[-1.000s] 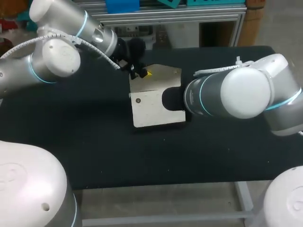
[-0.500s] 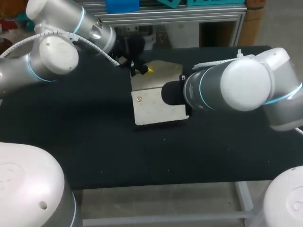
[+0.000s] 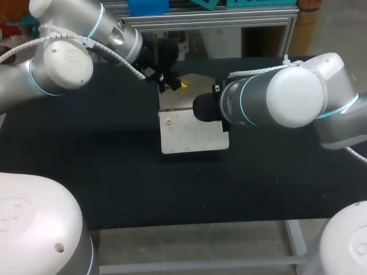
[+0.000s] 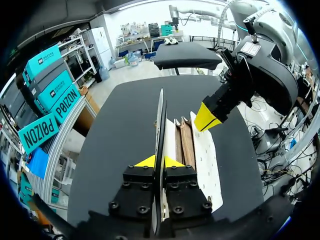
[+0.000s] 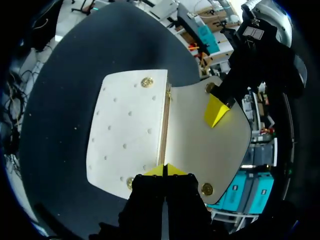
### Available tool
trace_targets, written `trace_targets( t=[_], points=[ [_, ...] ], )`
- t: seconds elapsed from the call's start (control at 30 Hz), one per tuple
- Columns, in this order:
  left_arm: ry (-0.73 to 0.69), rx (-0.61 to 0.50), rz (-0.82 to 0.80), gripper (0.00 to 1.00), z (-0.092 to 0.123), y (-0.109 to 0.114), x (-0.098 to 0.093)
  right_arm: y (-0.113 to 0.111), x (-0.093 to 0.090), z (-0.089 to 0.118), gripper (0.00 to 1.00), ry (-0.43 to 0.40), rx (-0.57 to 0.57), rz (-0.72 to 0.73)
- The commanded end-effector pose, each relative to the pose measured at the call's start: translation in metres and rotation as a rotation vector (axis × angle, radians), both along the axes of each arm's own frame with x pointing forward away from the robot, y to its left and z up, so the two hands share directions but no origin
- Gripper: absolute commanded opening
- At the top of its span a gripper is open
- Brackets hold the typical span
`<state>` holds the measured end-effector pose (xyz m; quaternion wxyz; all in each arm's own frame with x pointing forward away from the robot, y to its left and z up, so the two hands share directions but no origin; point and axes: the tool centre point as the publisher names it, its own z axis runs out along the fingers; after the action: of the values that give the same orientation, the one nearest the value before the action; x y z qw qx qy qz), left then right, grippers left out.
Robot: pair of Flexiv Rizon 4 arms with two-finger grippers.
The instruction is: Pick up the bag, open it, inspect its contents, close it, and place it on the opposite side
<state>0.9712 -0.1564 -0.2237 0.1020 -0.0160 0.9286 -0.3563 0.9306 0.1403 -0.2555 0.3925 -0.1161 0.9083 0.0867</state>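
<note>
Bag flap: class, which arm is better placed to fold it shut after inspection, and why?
Left. The left gripper is shut on the edge of the raised flap, so it could simply lower it. The right gripper pinches the bag at its mouth, likely best kept there to steady it.

Left arm in from far left, left hand clamped thin on the bag flap. Right arm reaches in from right toward centre, right hand pinched on the bag's edge.
</note>
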Motion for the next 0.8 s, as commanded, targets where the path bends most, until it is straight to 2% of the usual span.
trace_targets(
  t=[0.03,0.3,0.6,0.8],
  points=[
    [0.0,-0.01,-0.002,0.0,0.001,0.001,0.001,0.005,0.018,-0.01,0.0,0.022,0.0,0.014],
    [0.001,-0.039,0.009,0.0,0.002,0.003,0.002,0.008,0.025,-0.031,0.0,0.092,-0.04,0.006],
    [-0.001,-0.064,0.031,0.0,0.002,0.006,0.005,0.012,0.011,-0.044,0.0,0.122,-0.065,0.032],
    [-0.003,-0.061,0.032,0.0,0.003,0.006,0.003,0.012,0.004,-0.043,0.0,0.107,-0.075,0.026]
  ],
)
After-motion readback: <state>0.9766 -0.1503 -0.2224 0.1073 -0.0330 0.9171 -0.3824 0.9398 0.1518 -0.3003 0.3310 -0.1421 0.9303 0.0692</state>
